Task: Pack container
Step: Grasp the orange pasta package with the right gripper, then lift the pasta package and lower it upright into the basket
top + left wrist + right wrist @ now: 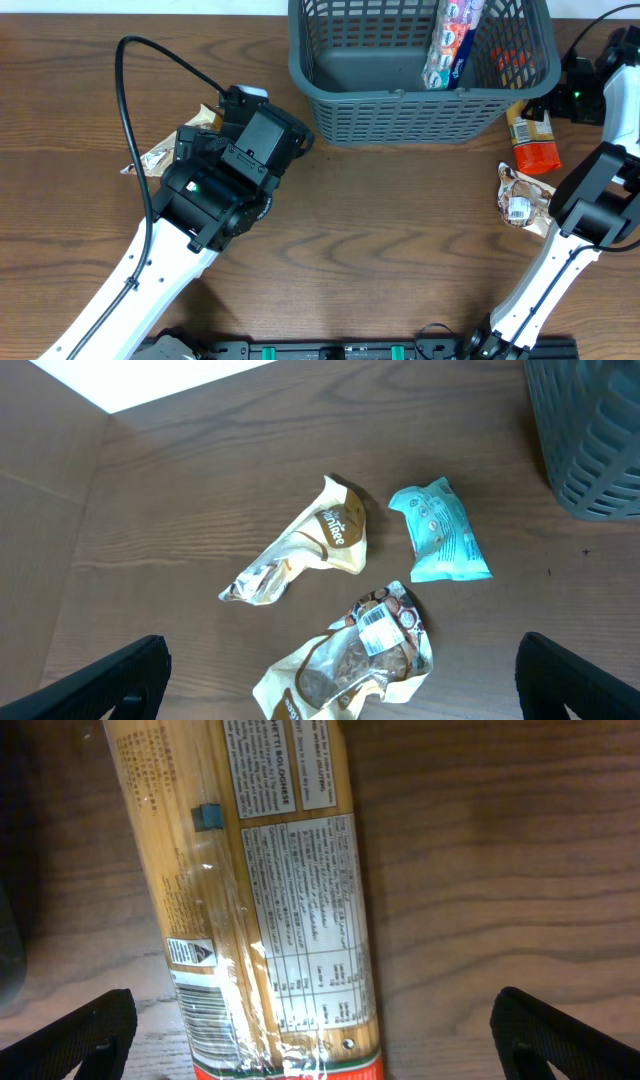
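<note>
L jaws stand wide apart w/ nothing btw them: in the left wrist view the two dark fingertips (105, 680) show, at the lower corners, w/ pkts on the wood below. R jaws are wide apart too. Their fingertips (75, 1035) sit at both lower corners of the right wrist view, and the spaghetti pack (270, 920) lies flat on the bench btw them, not clamped. Whether the tips touch the wood, I cannot tell.

The container (400, 125) stands at the far edge of the bench (380, 250), a bit toward the R side. Inside it a long pkt of colourful rolls (455, 40) lies against the floor and wall, and sth orange-red (510, 60) shows through the lattice at its R end.

The spaghetti pack lies just outside the container's near R corner, its red end toward the near edge. A crumpled brown-white pkt (520, 195) lies near that red end, close to the R edge of the bench and just beside the R arm (590, 205).

The L arm (230, 170) hangs over the L half of the bench and hides most of the pkts there. The left wrist view shows three: a cream pkt (305, 545), a teal pkt (440, 535) just beside it but apart, and a clear crumpled pkt (355, 660) w/ a barcode, nearer the camera. A black cable (125, 90) loops from the L arm toward the L edge.
</note>
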`<state>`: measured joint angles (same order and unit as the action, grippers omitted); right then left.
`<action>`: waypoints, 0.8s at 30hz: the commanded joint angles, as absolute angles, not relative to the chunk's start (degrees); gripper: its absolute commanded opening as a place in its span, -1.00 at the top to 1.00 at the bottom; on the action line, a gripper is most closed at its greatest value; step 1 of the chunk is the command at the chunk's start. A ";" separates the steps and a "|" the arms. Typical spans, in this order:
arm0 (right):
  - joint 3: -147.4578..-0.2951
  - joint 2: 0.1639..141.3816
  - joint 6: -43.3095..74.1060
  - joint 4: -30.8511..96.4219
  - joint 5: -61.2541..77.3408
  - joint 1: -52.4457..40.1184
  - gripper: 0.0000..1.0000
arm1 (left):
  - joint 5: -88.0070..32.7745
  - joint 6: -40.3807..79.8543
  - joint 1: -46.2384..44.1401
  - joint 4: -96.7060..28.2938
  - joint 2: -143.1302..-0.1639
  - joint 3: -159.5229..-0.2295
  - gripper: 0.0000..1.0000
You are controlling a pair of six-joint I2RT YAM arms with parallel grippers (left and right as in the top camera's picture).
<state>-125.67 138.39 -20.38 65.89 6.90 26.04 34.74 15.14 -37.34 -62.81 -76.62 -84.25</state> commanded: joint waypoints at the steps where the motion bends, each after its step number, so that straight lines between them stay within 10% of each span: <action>1: -124.36 139.02 -21.52 65.30 7.75 25.98 -0.98 | 35.64 15.00 -37.30 -62.89 -76.73 -84.99 -0.97; 24: -113.40 139.02 -21.47 59.16 7.25 24.27 -0.99 | 35.64 15.00 -37.30 -62.92 -76.73 -84.99 -0.97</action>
